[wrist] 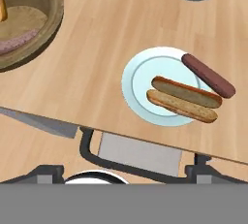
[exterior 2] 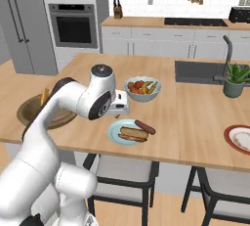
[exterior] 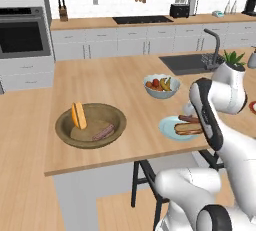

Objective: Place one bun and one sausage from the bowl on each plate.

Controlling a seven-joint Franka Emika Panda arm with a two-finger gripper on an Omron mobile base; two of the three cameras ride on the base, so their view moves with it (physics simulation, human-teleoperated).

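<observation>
Bowl sits at the hand view's upper left, up-left of the gripper — yellow bun on edge, long axis running top-to-bottom, pink sausage beside it — whether the gripper's fingers are spread I cannot tell.

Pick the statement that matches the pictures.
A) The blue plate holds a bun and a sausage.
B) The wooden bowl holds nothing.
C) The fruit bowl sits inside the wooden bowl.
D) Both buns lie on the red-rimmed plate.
A: on the blue plate lie a split brown bun and a dark sausage.
</observation>
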